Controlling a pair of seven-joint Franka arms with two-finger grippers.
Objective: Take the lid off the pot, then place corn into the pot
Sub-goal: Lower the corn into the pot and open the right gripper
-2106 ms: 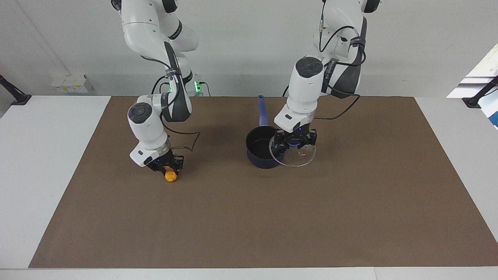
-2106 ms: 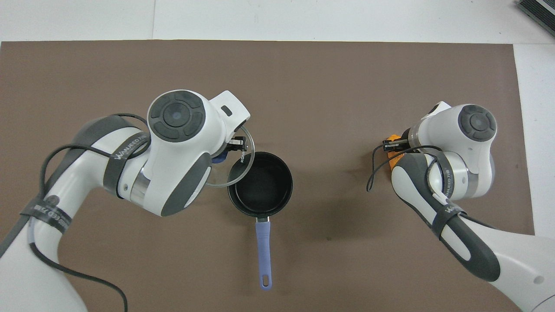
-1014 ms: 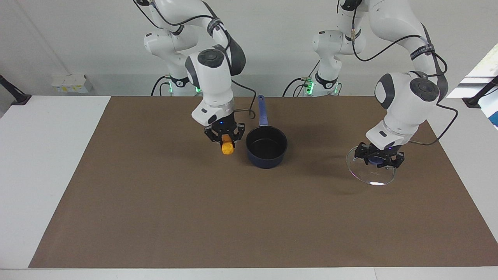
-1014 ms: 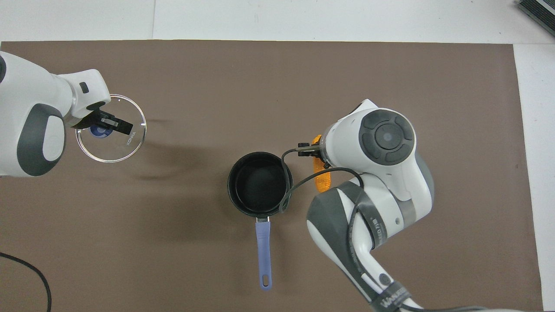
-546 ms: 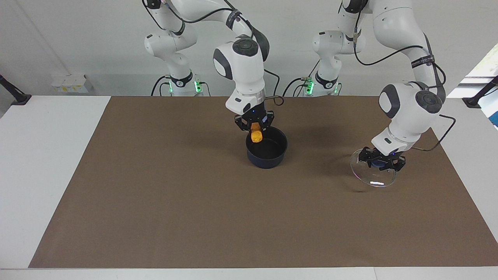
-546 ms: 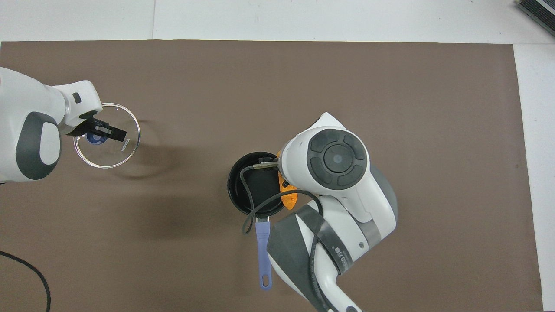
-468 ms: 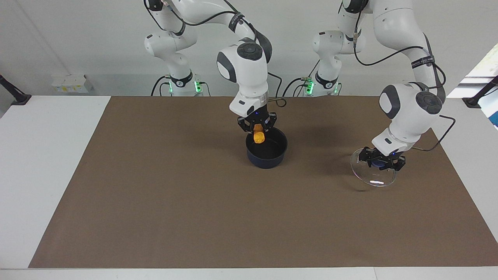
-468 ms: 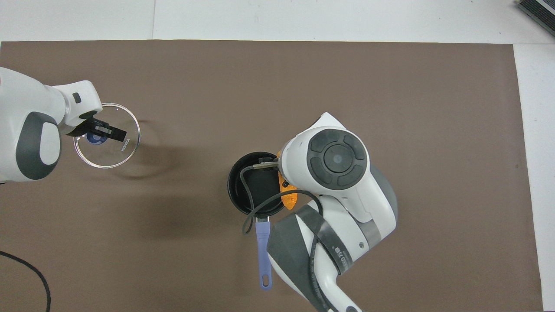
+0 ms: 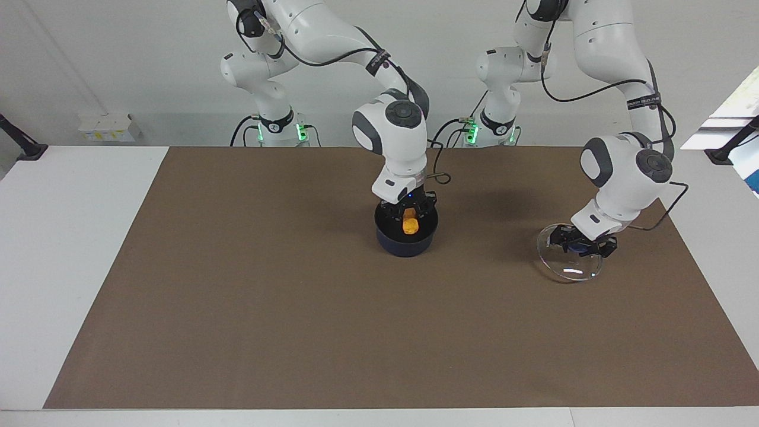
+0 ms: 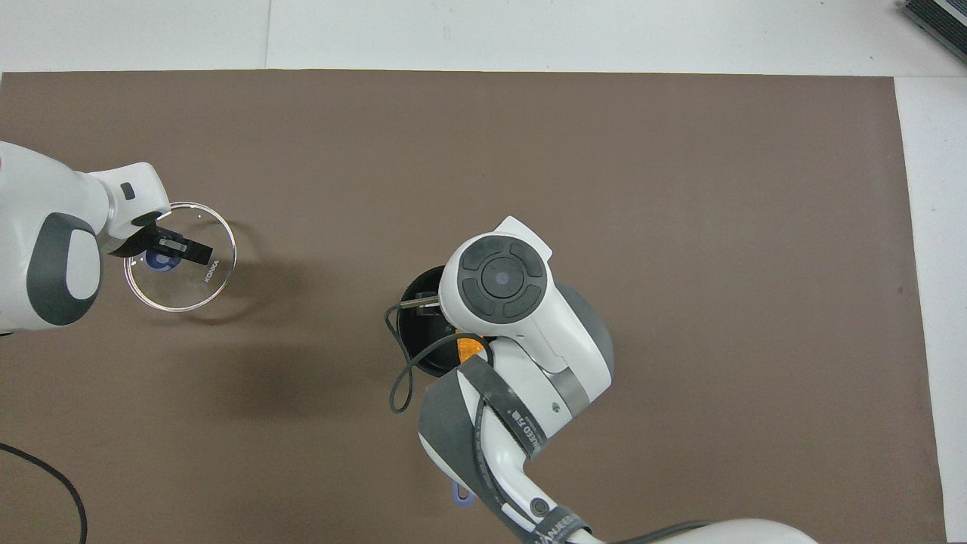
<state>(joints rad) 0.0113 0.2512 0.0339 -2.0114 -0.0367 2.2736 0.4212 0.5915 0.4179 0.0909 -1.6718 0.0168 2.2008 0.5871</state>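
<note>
1. Holding the corn point(image 9: 410, 225) level, the right gripper point(image 9: 409, 214) is clamped around its middle and sits low over the open pot point(image 9: 406, 240), with the cob over the opening.
2. From overhead, the right arm covers most of the pot point(image 10: 420, 317); only an arc of the black inside at about 9 o'clock and a sliver of the corn point(image 10: 471, 350) show.
3. The pot stands near the middle of the brown mat point(image 9: 296, 308) on the table point(image 9: 59, 237).
4. Toward the left arm's end of the table, the left gripper point(image 9: 581, 245) is closed on the blue knob point(image 10: 159, 260) of the lid point(image 9: 568, 268).
5. The glass lid point(image 10: 181, 291) hangs tilted, well apart from the pot; whether its edge touches the mat cannot be told.
</note>
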